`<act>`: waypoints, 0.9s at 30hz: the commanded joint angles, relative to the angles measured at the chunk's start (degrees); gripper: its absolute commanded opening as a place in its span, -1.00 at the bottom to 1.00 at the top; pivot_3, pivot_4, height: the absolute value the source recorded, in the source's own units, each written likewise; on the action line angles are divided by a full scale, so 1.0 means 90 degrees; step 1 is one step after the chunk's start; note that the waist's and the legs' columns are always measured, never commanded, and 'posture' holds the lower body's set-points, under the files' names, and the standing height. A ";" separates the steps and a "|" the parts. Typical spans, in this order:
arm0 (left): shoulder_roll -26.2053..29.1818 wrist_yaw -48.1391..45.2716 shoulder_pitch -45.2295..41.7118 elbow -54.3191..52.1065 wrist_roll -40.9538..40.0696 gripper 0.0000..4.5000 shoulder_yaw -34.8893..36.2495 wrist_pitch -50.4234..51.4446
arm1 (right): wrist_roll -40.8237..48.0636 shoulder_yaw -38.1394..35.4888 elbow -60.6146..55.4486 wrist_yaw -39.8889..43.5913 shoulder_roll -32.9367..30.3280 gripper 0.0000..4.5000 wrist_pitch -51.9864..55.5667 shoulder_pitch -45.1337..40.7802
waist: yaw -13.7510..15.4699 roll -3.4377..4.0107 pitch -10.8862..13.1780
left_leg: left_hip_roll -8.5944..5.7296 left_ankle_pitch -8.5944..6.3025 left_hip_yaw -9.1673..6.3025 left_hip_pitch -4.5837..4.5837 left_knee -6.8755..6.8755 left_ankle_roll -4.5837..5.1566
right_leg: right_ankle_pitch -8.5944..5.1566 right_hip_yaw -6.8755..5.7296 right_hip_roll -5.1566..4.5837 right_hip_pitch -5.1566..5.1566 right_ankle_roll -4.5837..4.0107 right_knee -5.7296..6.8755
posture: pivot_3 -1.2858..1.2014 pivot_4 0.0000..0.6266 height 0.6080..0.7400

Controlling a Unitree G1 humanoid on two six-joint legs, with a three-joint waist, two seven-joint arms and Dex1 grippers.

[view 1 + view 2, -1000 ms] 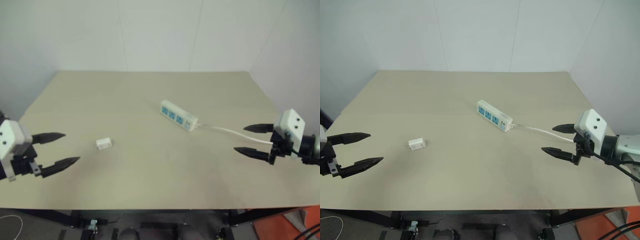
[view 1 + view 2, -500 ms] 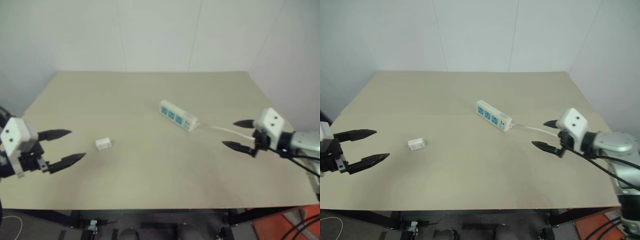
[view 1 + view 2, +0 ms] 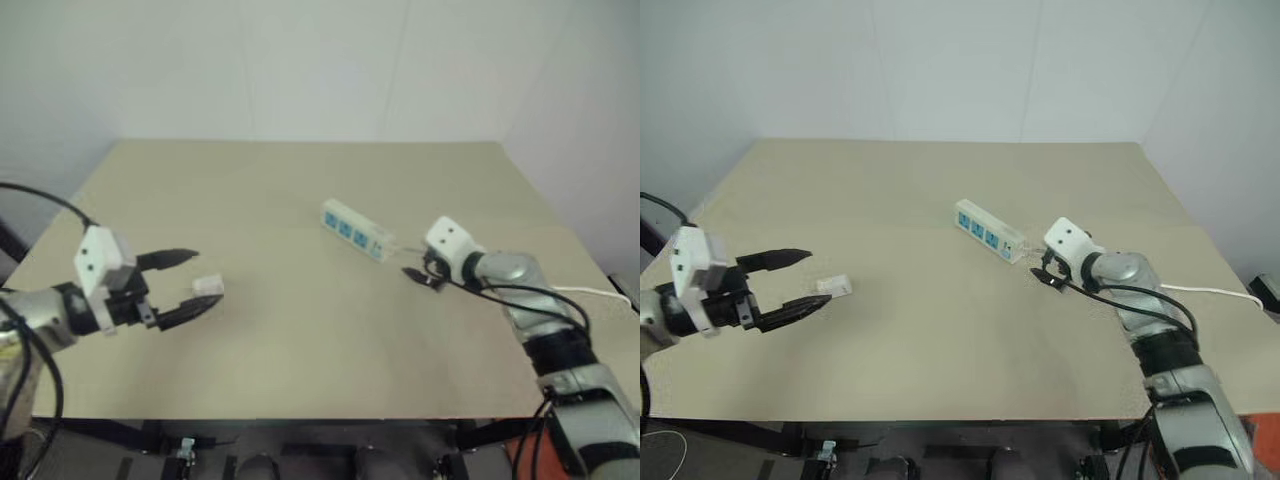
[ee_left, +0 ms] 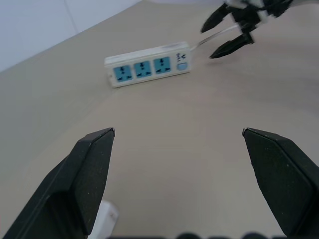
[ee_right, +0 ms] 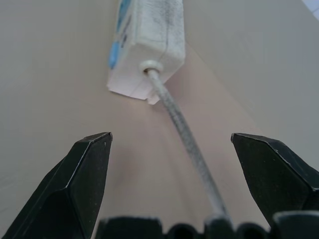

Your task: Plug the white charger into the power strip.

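The white charger (image 3: 208, 286) lies on the tan table (image 3: 300, 180), left of the middle. My left gripper (image 3: 190, 281) is open, its black fingertips reaching to either side of the charger; in the left wrist view the charger (image 4: 107, 216) sits low beside one finger. The power strip (image 3: 355, 230) lies slantwise near the table's middle, blue sockets facing the front. My right gripper (image 3: 1043, 270) is open and hovers just behind the strip's cable end, straddling the thin white cable (image 5: 184, 134). The left wrist view shows the power strip (image 4: 148, 70) with the right gripper (image 4: 227, 30) beyond it.
The strip's cable (image 3: 1210, 291) runs off toward the table's right edge. White walls (image 3: 320, 60) close the table's far side. Dark frame parts and an orange object (image 3: 520, 450) lie below the front edge.
My left gripper has moved right, up to the charger. My right gripper has swung left and forward along the cable to the strip's cable end. Both stayed open.
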 commanded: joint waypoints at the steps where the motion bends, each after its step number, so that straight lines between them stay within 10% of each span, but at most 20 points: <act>1: 0.0009 0.0024 -0.0147 -0.0050 -0.0067 1.00 0.0036 -0.0197 | -0.0298 0.0068 0.0545 -0.0229 0.0176 0.92 -0.0535 -0.0309 | -0.0012 0.0000 0.0000 | 0.0001 0.0000 -0.0001 0.0000 -0.0003 0.0000 | 0.0000 0.0000 0.0001 -0.0001 0.0000 0.0000 | 0.03 -0.52 1.00; 14: -0.0041 0.0042 0.0038 -0.0116 -0.0086 1.00 0.0079 -0.0268 | -0.0491 0.0051 0.1061 -0.0101 0.0440 -0.97 -0.1002 -0.0515 | -0.0109 0.0000 0.0000 | 0.0001 0.0000 -0.0004 0.0002 -0.0003 0.0000 | 0.0000 0.0002 0.0001 0.0000 0.0000 0.0004 | 0.03 -0.52 1.00; 27: -0.0017 0.0069 0.0044 -0.0116 -0.0111 1.00 0.0114 -0.0247 | 0.2417 -0.1310 -0.1514 0.1660 0.1044 -0.99 0.0826 0.0204 | -0.0127 0.0002 0.0001 | 0.0004 0.0000 -0.0008 0.0002 -0.0007 0.0001 | 0.0000 0.0004 0.0008 -0.0002 0.0000 0.0007 | 0.03 -0.52 1.00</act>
